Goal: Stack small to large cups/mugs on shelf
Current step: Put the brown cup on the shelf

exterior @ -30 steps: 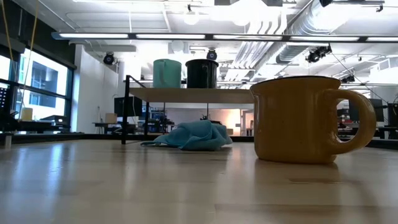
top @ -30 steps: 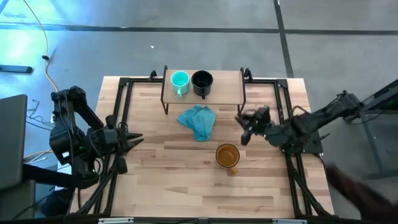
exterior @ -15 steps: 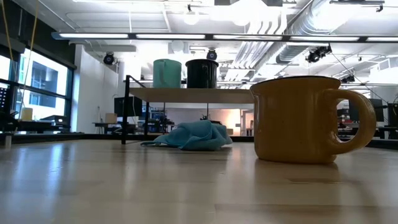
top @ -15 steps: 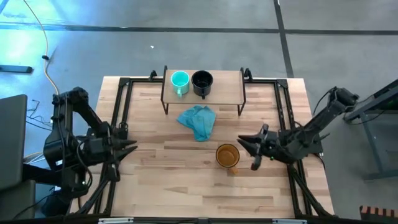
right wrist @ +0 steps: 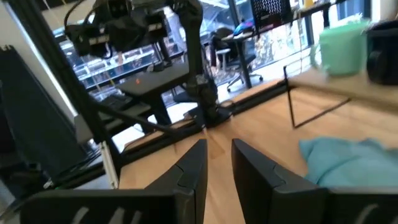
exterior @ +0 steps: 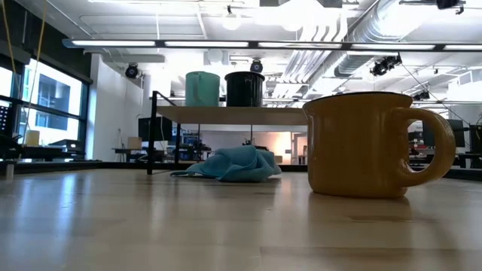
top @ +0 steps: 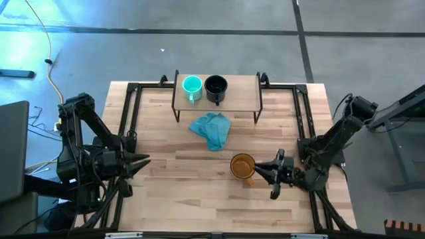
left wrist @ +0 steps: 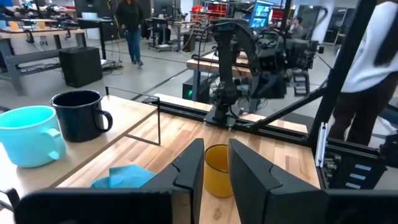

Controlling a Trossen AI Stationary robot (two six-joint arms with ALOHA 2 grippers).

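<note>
The amber-yellow mug (top: 243, 166) (exterior: 367, 144) stands upright on the tabletop, its handle (exterior: 433, 147) toward the table's right. On the shelf (top: 240, 91) the small teal mug (top: 191, 85) (left wrist: 28, 135) and the black mug (top: 216, 86) (left wrist: 79, 115) stand side by side at its left half. My right gripper (top: 259, 170) (right wrist: 219, 163) hovers just right of the amber mug, pointing at the table's left, fingers a narrow gap apart; the low view does not show it. My left gripper (top: 146, 160) (left wrist: 216, 165) waits at the left edge, fingers also slightly apart.
A crumpled blue-teal cloth (top: 212, 130) (exterior: 233, 164) lies on the table in front of the shelf, between it and the amber mug. The shelf's right half (top: 244, 85) is bare. Black frame rails (top: 304, 119) run along the table's sides. People stand in the room beyond.
My right gripper has travelled from beside the shelf's right leg toward the table's near edge, turning until it points left beside the amber mug. My left arm has drifted a little toward the near edge. The mugs and cloth have stayed put.
</note>
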